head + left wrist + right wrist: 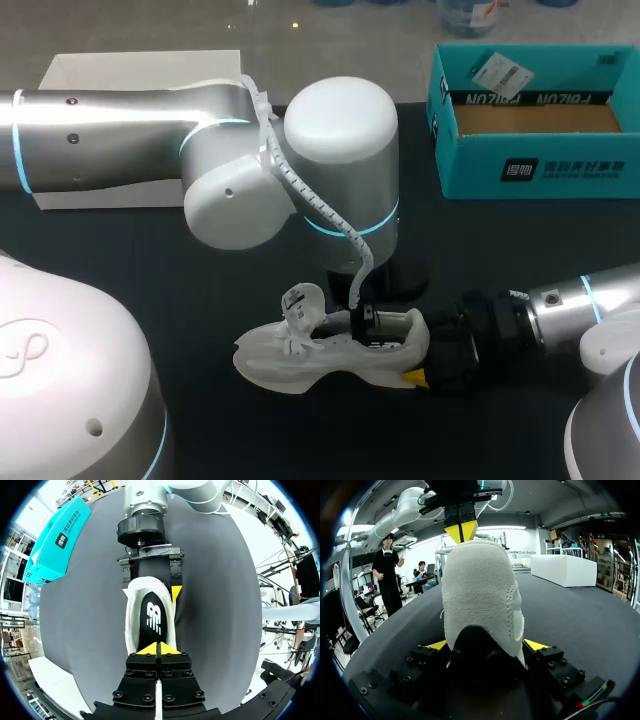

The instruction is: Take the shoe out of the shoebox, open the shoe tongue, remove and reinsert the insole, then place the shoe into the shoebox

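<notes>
The shoe (pixel 320 350) stands sole-down on the table (pixel 180 300), a little right of the middle and toward the near edge. Its long axis runs side to side along that edge, toe to the left and heel to the right. The tongue (pixel 303 305) stands up from the opening, and the black insole (pixel 152 617) lies flat inside. My right arm comes in low from the right, nearly level with the table, its wrist in line with the shoe's length. The right gripper (pixel 487 645) clamps the heel, with one yellow tip pressed to each side of it. My left arm reaches in from the left across the far half of the table, then bends at the wrist to point straight down over the shoe. The left gripper (pixel 159 649) hangs at the opening with its two tips closed against each other, just over the toe-side end of the insole. I cannot tell whether they pinch the insole's edge. The teal shoebox (pixel 530 175) sits open at the far right corner, well apart from the shoe. A white box (pixel 90 70) sits at the far left corner, partly behind the left arm.
</notes>
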